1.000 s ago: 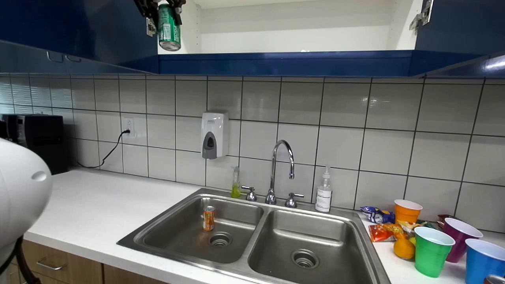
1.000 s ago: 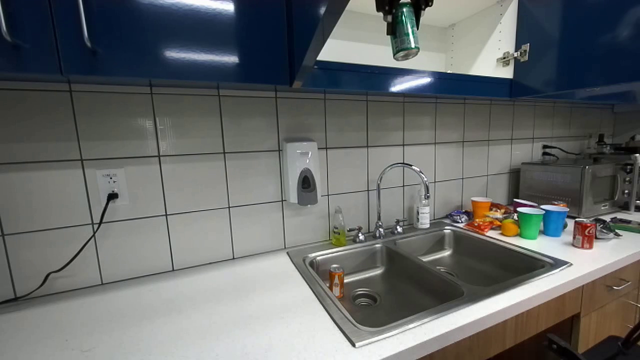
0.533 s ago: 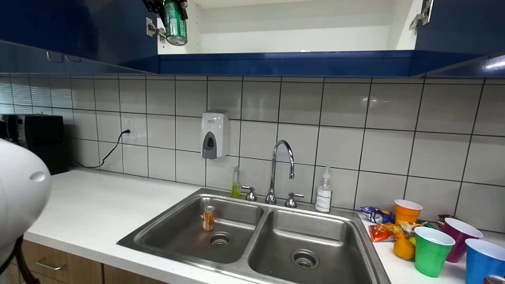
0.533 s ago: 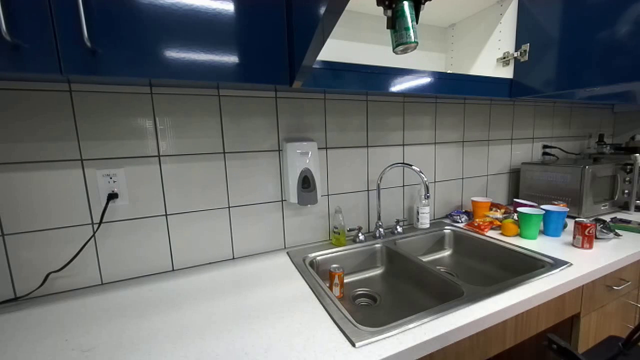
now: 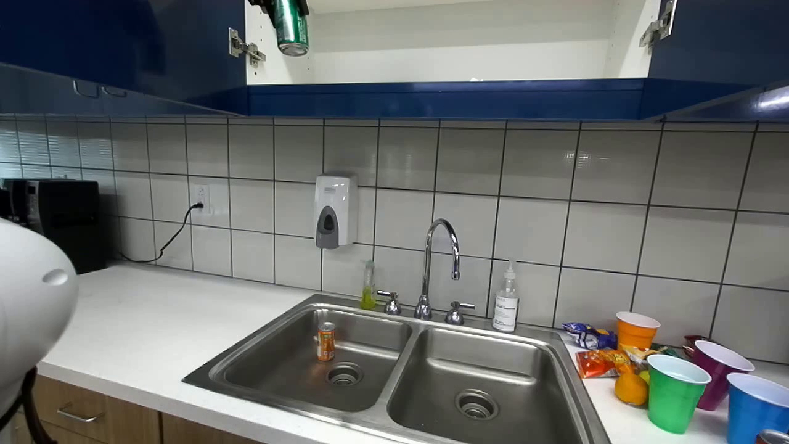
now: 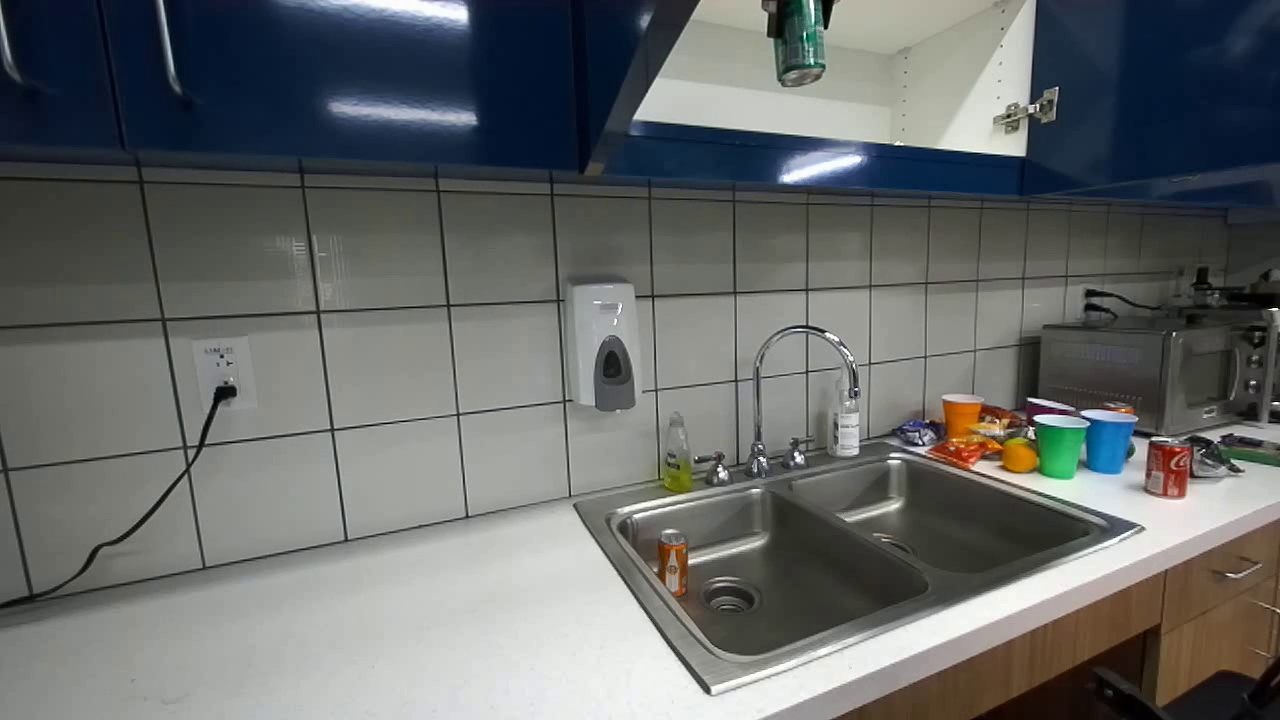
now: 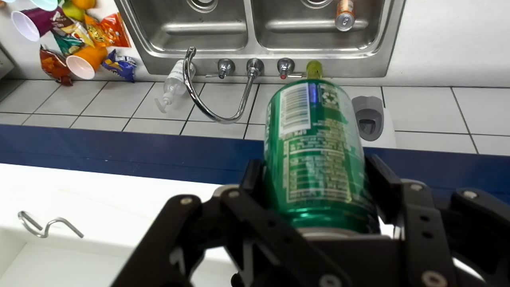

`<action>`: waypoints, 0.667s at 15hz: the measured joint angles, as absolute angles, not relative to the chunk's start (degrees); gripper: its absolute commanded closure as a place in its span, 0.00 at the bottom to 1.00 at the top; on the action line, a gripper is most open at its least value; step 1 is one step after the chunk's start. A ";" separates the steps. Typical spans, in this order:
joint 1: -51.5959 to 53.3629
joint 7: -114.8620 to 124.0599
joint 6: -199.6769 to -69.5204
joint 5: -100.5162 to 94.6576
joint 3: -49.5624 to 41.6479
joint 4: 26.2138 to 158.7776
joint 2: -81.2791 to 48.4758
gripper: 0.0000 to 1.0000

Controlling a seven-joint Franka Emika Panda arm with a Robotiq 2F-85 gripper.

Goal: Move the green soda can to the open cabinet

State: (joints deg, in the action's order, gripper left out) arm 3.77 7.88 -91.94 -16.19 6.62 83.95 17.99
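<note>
Overhead, in an exterior view, we see the gripper (image 5: 287,9), partly cut off at the top, its jaws clasping the green soda can (image 5: 291,31). The can hangs nearly upright, silvery end downward, before the left end of the open cabinet (image 5: 462,49); how far inside the opening it sits, we cannot tell. Below, we find the double sink (image 5: 400,368), with an orange can (image 5: 326,342) standing in the left basin and a chrome faucet (image 5: 427,271) at the far rim. On the counter (image 5: 625,425) to the right, we note a green cup (image 5: 677,401) and a blue cup (image 5: 757,413). In an exterior view, we have the green soda can (image 6: 801,45) well above the counter, the cabinet's white interior behind it. A red can (image 6: 1168,468) stands on the counter, right of the blue cup and nearer, and a microwave (image 6: 1120,375) sits at the far right. In the wrist view, we see black fingers (image 7: 252,179) pressed against both sides of the green soda can, its printed label facing us. To its right in the scene, a bent silver wire (image 7: 50,227) lies inside the cabinet, and on the counter, snack packets (image 7: 113,32) lie near an orange cup (image 7: 93,57).
</note>
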 measured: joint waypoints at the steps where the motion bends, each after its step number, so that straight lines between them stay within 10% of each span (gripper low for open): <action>1: 3.76 7.87 -91.94 -16.20 6.58 82.89 17.40 0.60; 10: 3.71 7.81 -91.24 -16.31 6.48 72.33 13.02 0.60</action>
State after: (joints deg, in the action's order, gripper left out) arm 3.71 7.81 -91.24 -16.31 6.48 72.33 13.02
